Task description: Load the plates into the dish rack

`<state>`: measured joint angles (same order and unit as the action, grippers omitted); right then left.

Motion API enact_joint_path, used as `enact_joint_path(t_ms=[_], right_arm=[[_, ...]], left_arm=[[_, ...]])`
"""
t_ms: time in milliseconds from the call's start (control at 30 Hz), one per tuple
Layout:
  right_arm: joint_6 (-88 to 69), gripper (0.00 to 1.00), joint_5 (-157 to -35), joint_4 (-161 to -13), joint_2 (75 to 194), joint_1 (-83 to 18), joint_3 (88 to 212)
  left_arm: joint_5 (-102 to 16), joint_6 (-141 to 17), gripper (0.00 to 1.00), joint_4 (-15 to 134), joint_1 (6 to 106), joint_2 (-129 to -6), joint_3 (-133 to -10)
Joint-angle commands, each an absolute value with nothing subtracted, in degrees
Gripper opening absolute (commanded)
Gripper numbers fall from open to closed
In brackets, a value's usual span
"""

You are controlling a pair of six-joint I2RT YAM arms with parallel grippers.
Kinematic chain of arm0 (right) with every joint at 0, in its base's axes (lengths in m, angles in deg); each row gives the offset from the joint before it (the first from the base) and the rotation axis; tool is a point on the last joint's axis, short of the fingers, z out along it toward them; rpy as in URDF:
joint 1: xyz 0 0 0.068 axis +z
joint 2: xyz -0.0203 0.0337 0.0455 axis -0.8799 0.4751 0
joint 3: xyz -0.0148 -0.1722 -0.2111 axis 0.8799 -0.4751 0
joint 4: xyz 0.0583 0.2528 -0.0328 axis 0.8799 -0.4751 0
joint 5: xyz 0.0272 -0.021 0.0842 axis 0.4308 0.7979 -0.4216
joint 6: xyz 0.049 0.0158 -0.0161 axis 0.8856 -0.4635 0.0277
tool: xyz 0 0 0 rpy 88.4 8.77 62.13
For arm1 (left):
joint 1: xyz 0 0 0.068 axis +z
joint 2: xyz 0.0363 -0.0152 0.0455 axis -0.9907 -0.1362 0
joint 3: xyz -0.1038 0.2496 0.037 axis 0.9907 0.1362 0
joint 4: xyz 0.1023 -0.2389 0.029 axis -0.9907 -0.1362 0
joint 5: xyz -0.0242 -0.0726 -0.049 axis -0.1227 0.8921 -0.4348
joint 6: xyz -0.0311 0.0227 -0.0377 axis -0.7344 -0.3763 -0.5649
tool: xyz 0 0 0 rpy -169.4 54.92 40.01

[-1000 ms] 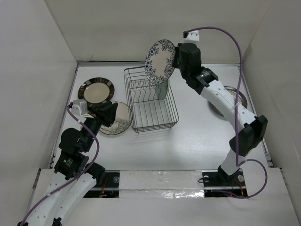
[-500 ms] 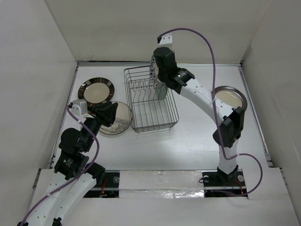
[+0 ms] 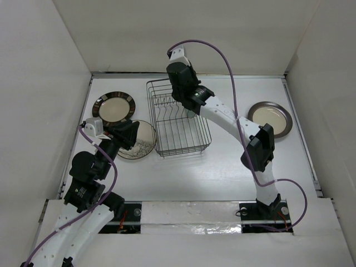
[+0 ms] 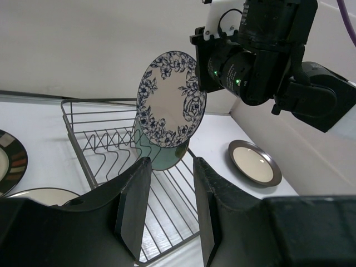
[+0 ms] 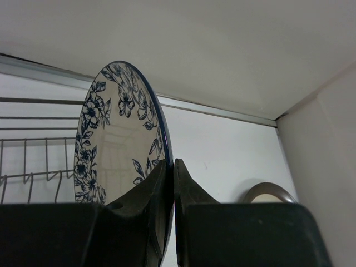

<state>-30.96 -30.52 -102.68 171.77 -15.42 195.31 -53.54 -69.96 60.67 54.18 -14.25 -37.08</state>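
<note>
Between its pressed-together fingers, the right pincer (image 5: 169, 169) pinches the blue-floral plate (image 5: 119, 133) by the rim, and the plate is held upright. Within the last second it has been turned and lowered a little above the dish rack's far end, just over the pale green plate (image 4: 161, 154) already stood in the tines. A slot beside that plate is judged to be the aim. Well apart, the left pincer (image 4: 169, 208) is held half spread and empty above the patterned-edge plate (image 3: 146, 142). Further out, the dark-rimmed plate (image 3: 114, 105) and the beige plate (image 3: 270, 118) are left flat on the white table (image 3: 222, 161), which is boxed in by white walls (image 3: 33, 83).
</note>
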Motion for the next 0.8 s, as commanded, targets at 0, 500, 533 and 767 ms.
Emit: enact_joint_path(t_ms=[0, 500, 533, 767], right_arm=[[-35.76, 0.0, -24.62, -90.26, 167.62, -15.23, 197.2], [-38.06, 0.0, -24.09, -87.17, 170.16, -14.7, 190.78], [-37.8, 0.0, -24.18, -87.26, 170.43, -14.7, 190.43], [-33.23, 0.0, -26.73, -89.46, 171.92, -13.65, 188.15]], left_arm=[[-53.52, -69.83, 0.33, 63.05, 54.4, -14.36, -38.3], [-53.96, -69.83, 0.33, 62.7, 54.4, -14.01, -38.39], [-53.61, -69.83, 0.33, 62.78, 54.4, -13.92, -38.39], [-54.23, -69.83, 0.32, 62.61, 54.4, -14.18, -38.39]])
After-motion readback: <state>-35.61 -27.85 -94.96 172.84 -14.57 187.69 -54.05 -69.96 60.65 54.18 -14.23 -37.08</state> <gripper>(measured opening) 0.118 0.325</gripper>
